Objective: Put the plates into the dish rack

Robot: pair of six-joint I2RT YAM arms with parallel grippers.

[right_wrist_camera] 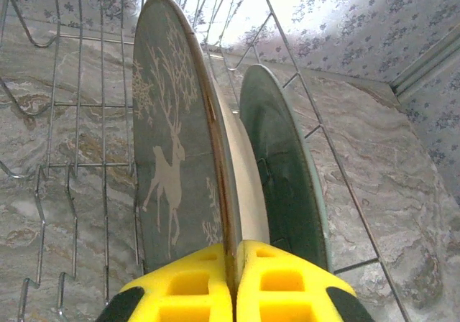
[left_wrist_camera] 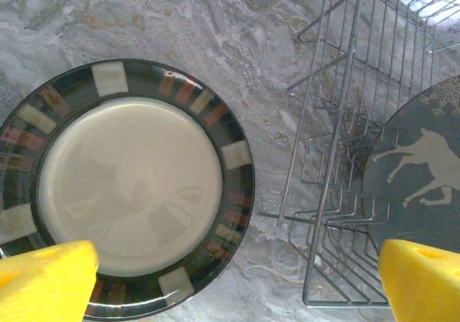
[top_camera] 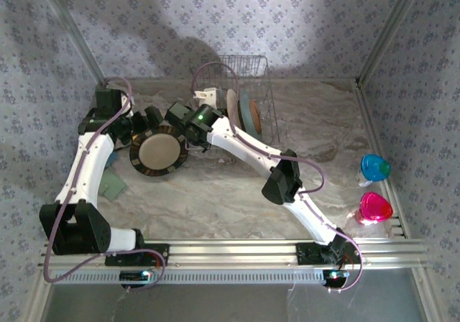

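The right fingers [right_wrist_camera: 188, 293] are pinched shut on the reindeer plate [right_wrist_camera: 169, 157], keeping it upright between the tines of the dish rack [left_wrist_camera: 343, 106], beside the teal plate [right_wrist_camera: 287, 185]. The left fingers [left_wrist_camera: 43, 282] are spread wide and empty, hovering over the striped plate [left_wrist_camera: 129, 185], which lies flat just beside the rack and is probably next. The table [top_camera: 215, 192] is marbled grey; the walls [top_camera: 287, 20] are floral-papered.

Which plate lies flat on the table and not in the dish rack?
The striped-rim plate with the cream centre lies flat on the table; the grey reindeer plate and the teal plate stand on edge in the dish rack.
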